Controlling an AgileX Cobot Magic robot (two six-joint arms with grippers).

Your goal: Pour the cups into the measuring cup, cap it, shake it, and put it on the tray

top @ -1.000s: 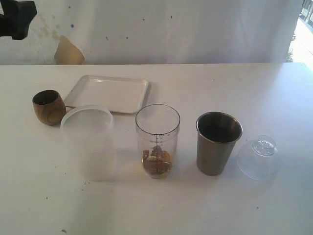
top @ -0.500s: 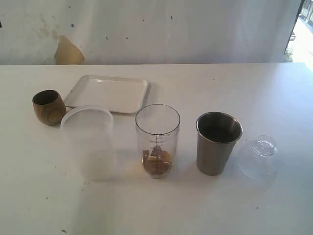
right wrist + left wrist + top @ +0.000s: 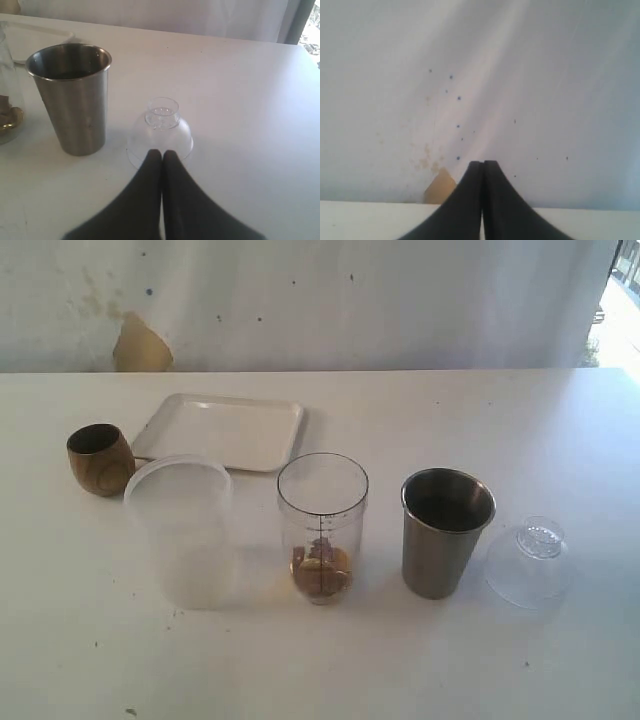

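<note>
The clear measuring cup (image 3: pixel 322 525) stands upright with brown contents at its bottom. The steel tumbler (image 3: pixel 446 532) stands upright beside it. The wooden cup (image 3: pixel 100 459) sits near the flat white tray (image 3: pixel 222 430).

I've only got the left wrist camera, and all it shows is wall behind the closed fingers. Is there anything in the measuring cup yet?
Observer: Yes. In the exterior view the measuring cup has a small brownish heap at its bottom.
Operator: Is it capped?
Observer: No, its mouth is open. A clear domed lid, probably the cap, lies beside the steel tumbler, on the side away from the measuring cup.
</note>
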